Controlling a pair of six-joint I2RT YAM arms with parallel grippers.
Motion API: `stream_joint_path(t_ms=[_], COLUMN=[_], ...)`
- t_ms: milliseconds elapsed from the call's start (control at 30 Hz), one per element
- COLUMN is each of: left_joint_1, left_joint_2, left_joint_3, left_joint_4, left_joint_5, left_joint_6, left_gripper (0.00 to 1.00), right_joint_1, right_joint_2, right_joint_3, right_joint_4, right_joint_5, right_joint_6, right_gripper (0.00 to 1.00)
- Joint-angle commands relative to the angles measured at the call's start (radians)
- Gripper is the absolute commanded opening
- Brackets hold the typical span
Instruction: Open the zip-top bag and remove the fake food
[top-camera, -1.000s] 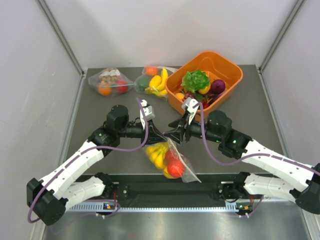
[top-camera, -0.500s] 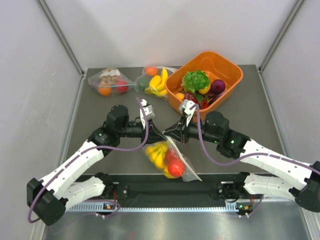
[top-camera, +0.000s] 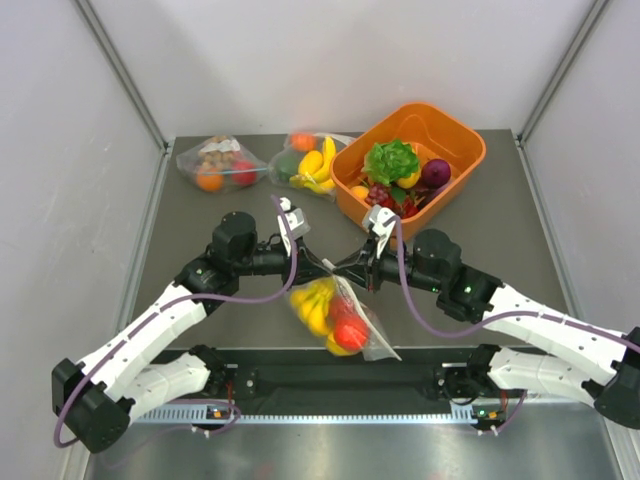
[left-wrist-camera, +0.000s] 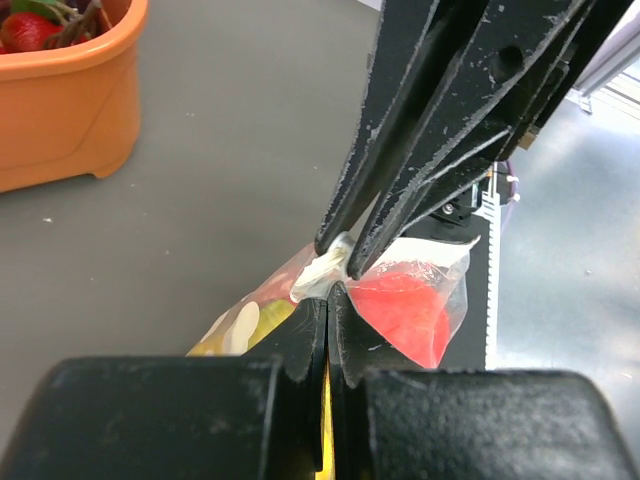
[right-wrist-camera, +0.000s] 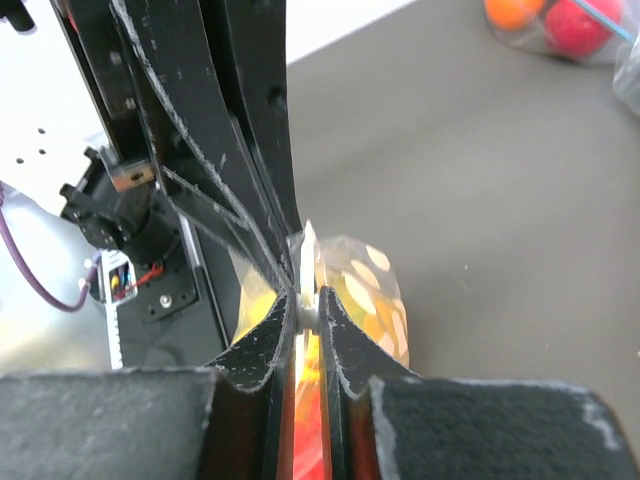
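Table: dark grey top (top-camera: 520, 225), white walls around it, both arms reaching in from the near edge.
Bags: we count three. One zip-top bag (top-camera: 335, 320) sits front and centre between the arms, and two plain ones are at the far edge, the left plain bag (top-camera: 220, 163) and the right plain bag (top-camera: 305, 160).
Fake food: some inside the dotted bag. We spot one banana bunch (top-camera: 315, 305) and two red fruits (top-camera: 351, 333); the rest is a yellow jumble we can't sort.
Left gripper (left-wrist-camera: 328, 300): fingers pinched tight on the bag's top edge.
Right gripper (right-wrist-camera: 305, 300): clamped on that same edge, tip to tip with the left one.
Tub: one orange tub (left-wrist-camera: 60, 120), far right, holding more toy produce.
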Motion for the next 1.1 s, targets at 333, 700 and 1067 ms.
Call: stream_joint_path(t_ms=[333, 700, 1067], left_joint_1=[0.016, 0.024, 0.033], left_joint_2=[-0.056, -0.102, -0.153], left_joint_3=[0.0, -0.017, -0.042], left_joint_4=[0.023, 0.023, 0.025], left_joint_5=[-0.17, -0.423, -0.646], left_joint_6=[0.029, 0.022, 0.012], left_gripper=[0.0, 0.0, 0.0], right_joint_1=[0.016, 0.019, 0.027], right_joint_2=[-0.075, -0.147, -0.245], right_joint_3=[-0.072, -0.12, -0.161], right_joint_4=[-0.028, -0.108, -0.253], right_joint_5=[0.006, 0.043, 0.105], right_joint_6=[0.015, 0.04, 0.046], right_gripper=[0.0, 0.0, 0.0])
